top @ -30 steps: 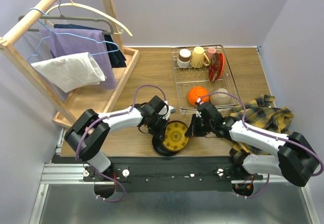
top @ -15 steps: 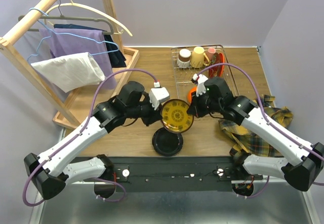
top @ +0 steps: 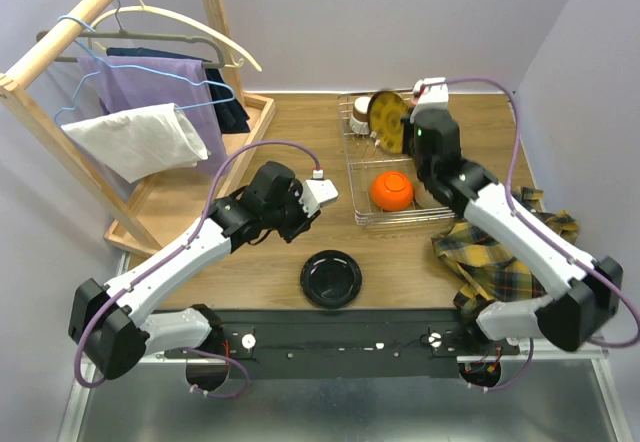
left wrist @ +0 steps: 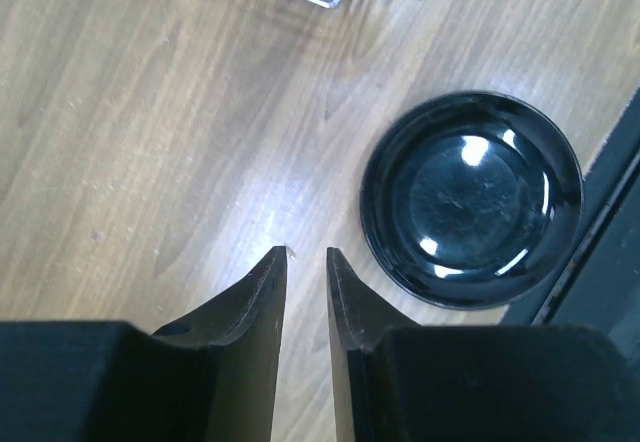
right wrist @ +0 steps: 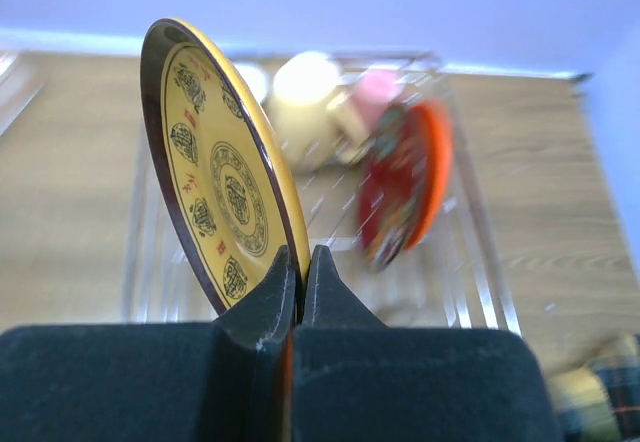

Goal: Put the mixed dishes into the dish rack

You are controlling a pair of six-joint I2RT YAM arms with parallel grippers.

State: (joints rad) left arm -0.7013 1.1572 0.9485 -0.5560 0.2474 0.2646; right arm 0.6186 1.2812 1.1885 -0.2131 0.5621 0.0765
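A: Where's the yellow plate (right wrist: 225,172)?
B: Pinched at its lower rim by the right gripper (right wrist: 300,254), jaws closed tight. It stands on edge over the far end of the dish rack (top: 356,184), probably just left of the red plate (right wrist: 400,187); that part's blurred.
A: The other arm?
B: The left gripper (left wrist: 306,254) is slightly open and empty. 1 black bowl (left wrist: 470,197) lies just to its right.
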